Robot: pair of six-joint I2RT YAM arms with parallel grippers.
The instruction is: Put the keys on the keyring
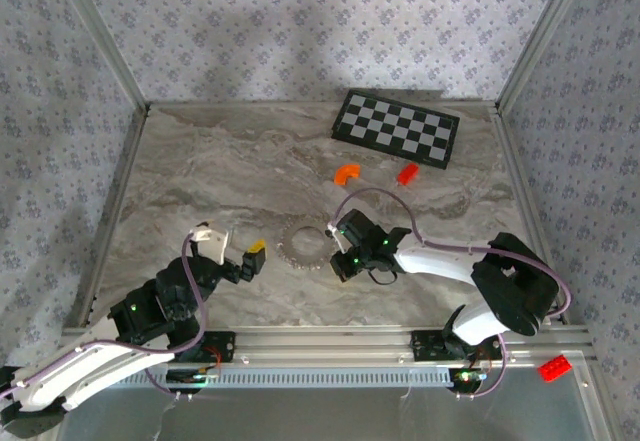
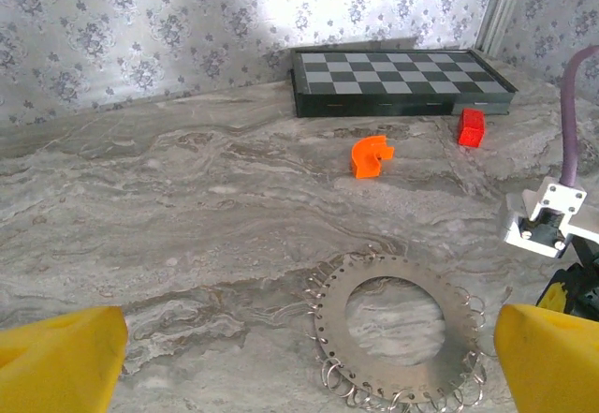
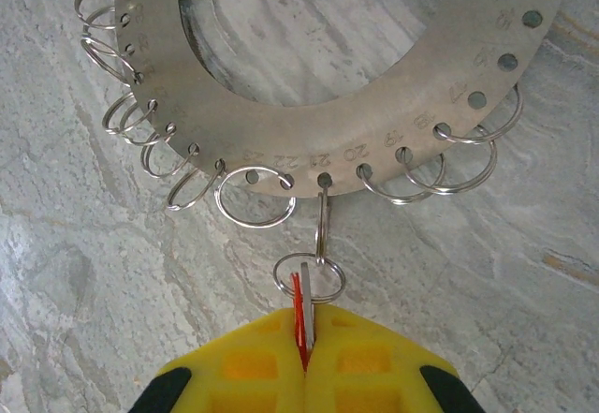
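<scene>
**Right wrist view.** Your right gripper (image 3: 304,364) is clamped on the red key (image 3: 299,312). The key's small ring (image 3: 309,277) appears linked, through a second ring (image 3: 321,226), to a hole in the keyring (image 3: 393,132). The keyring lies flat on the table (image 1: 200,181). Your left gripper (image 1: 233,247) stands wide apart just left of it.

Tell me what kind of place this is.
Probably a robot test booth, not a home: a marble-look table boxed in by patterned wall panels, with an aluminium rail at its near edge.
</scene>
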